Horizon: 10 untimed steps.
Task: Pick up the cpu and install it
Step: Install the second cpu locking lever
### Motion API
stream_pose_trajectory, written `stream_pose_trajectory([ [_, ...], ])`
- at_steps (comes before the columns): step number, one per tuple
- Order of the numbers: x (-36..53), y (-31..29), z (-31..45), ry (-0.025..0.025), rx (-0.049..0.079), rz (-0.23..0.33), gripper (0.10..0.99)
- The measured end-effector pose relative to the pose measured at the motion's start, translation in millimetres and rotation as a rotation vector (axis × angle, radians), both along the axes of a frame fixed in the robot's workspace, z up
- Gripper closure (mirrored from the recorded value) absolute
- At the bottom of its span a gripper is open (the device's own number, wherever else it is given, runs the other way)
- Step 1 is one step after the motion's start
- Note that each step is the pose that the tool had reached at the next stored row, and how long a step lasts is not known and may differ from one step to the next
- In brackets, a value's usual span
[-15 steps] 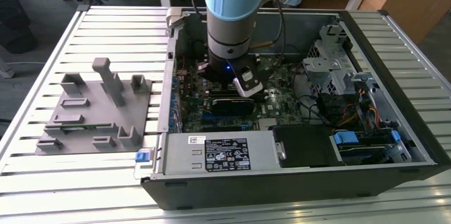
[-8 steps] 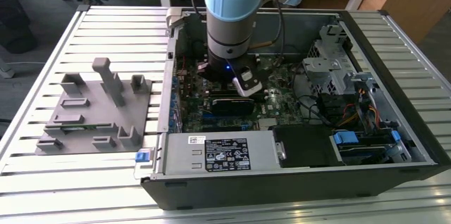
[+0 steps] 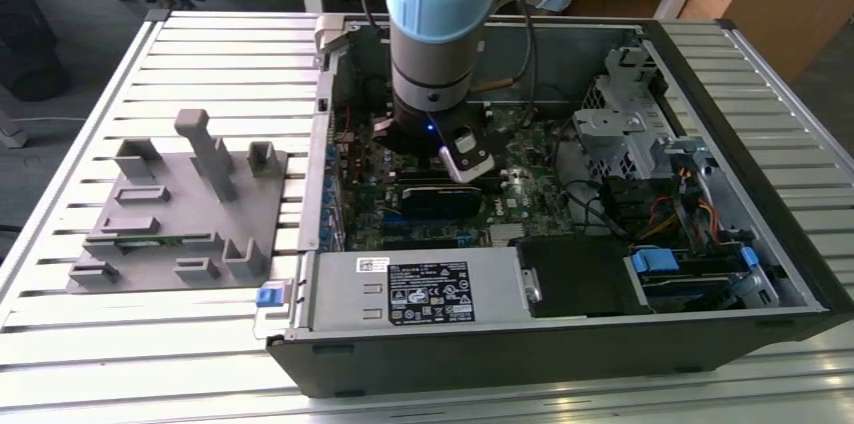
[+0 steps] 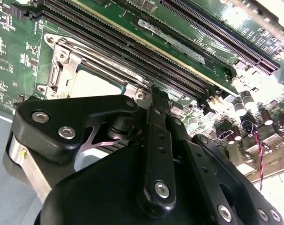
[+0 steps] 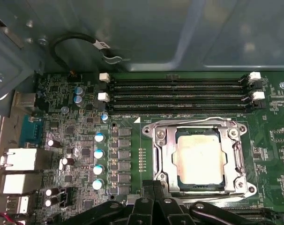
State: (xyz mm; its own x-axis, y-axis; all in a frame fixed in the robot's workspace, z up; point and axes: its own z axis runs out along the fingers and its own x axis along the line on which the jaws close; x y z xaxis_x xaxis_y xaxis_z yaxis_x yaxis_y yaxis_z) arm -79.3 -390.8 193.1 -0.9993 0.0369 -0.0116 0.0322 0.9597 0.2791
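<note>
First wrist view: cpu point(image 5: 199, 159) lies seated in the motherboard socket point(image 5: 161, 154); claw point(image 5: 153, 199) just beside it looks narrow, apparently holding nothing.

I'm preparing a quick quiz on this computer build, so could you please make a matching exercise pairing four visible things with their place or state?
Things:
1. cpu
2. memory slots
3. grey fixture plate
4. hand

Descriptions:
A. on the slatted table, at the exterior view's left of the case
B. seated within the metal socket frame
C. long, dark and mostly empty
D. hanging over the motherboard inside the case

Pairs: 1-B, 2-C, 3-A, 4-D
</note>
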Motion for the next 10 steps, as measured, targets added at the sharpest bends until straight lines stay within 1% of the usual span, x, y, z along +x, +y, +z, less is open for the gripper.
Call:
stream_pose_trajectory([
  [5, -0.4, 1.2, -1.8, 0.0002, 0.007, 0.000, 0.980],
  [6, -0.9, 1.5, -2.9, 0.0003, 0.013, 0.000, 0.980],
  [10, -1.3, 1.7, -3.2, 0.0001, 0.014, 0.000, 0.980],
])
